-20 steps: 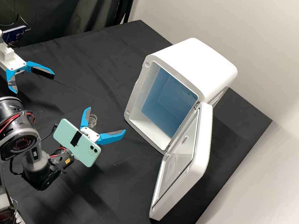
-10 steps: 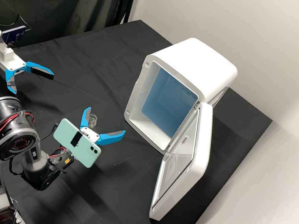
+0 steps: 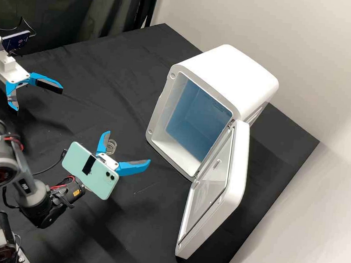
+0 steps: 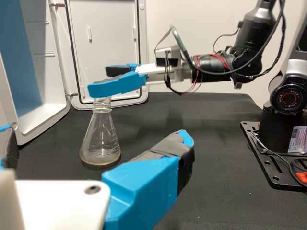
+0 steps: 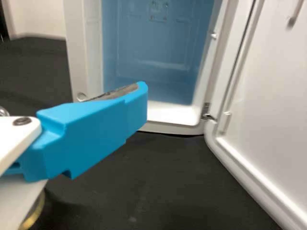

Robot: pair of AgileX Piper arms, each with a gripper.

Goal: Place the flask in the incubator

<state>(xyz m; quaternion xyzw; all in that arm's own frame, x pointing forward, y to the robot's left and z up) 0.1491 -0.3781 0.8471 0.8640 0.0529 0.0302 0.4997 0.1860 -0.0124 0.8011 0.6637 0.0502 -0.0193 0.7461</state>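
Clear conical glass flask (image 4: 100, 139) stands inside the wide right claw (image 3: 127, 148); left claw (image 3: 37, 98) also wide.

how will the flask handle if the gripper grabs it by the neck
The flask looks like clear glass, so probably rigid, smooth and breakable under a hard squeeze. It appears nearly empty, so likely light. Its wide base should resist tipping, though the narrow neck may slip in the right gripper.
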